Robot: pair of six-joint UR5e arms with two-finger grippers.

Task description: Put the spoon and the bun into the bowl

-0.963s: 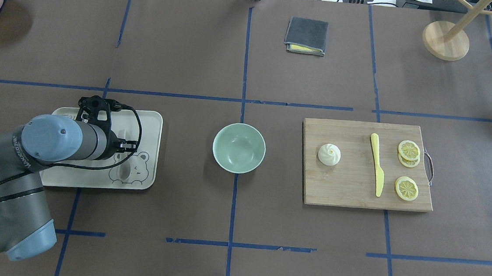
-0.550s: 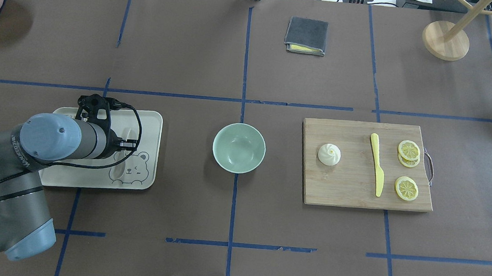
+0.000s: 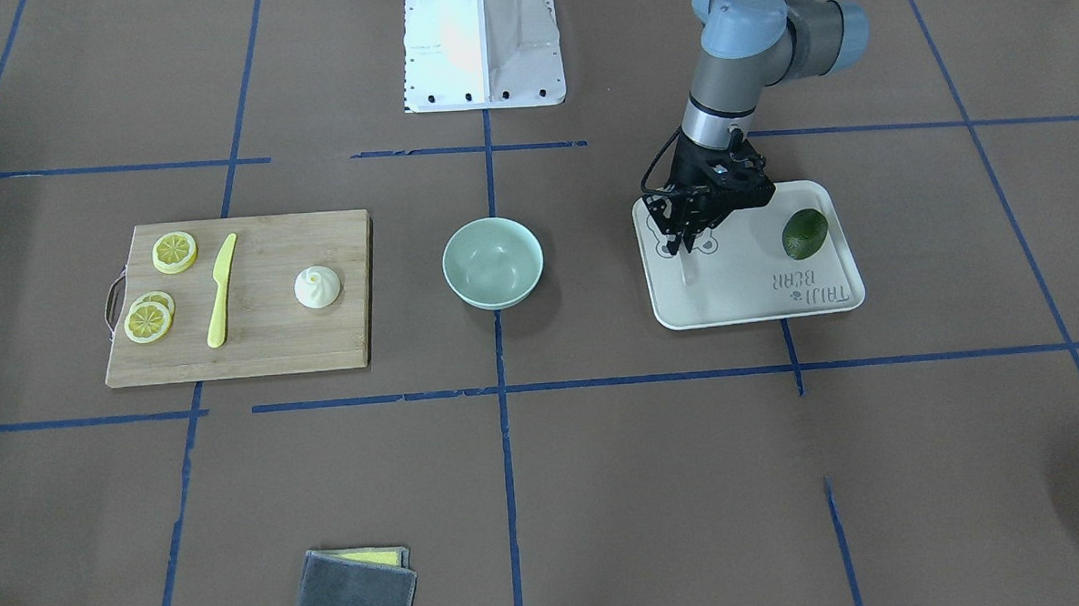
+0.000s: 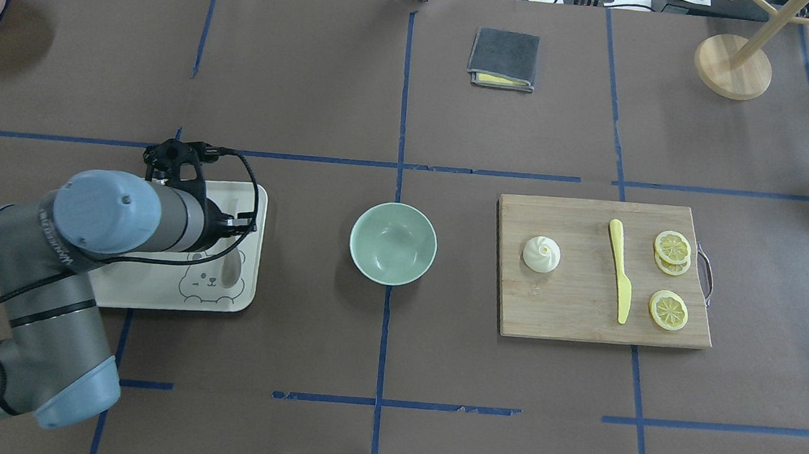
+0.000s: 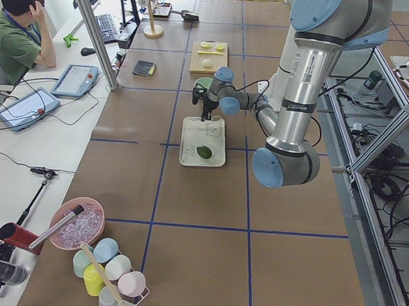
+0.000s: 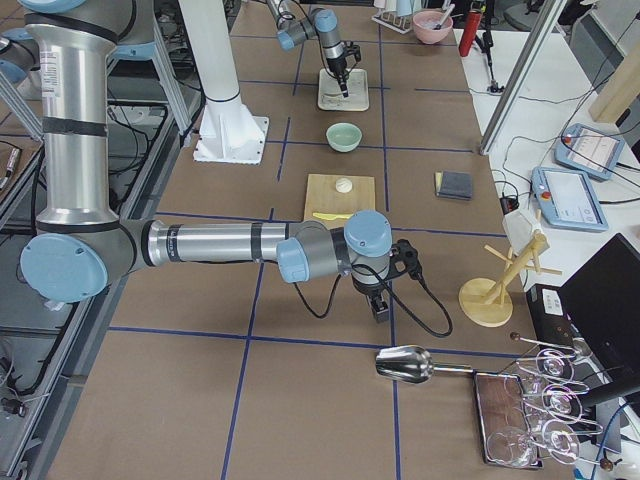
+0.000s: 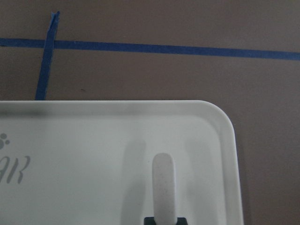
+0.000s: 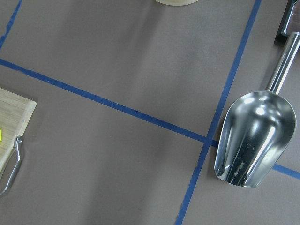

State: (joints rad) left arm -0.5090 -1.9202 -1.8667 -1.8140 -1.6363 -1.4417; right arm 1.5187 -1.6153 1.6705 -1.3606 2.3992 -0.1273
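At right, on wooden cutting board [image 4: 571,316]: bun [image 4: 541,254], yellow knife [image 4: 619,276], lemon slices [image 4: 668,309]. At left, on bear-printed tray [image 3: 749,296]: avocado [image 3: 804,233]. Between them, mint-green bowl [image 4: 374,226]. Above tray, left gripper [image 3: 683,244] pointing down, clamped on spoon [image 7: 163,185] handle. Right of board, right gripper [image 6: 381,308] pointing down; cannot tell whether parted.

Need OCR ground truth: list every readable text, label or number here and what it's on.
"TAIJI BEAR": printed on the white tray, upside down in the front-facing view.
"AR": the end of that print, in the left wrist view.
Lettering on the left arm: too blurred to read.
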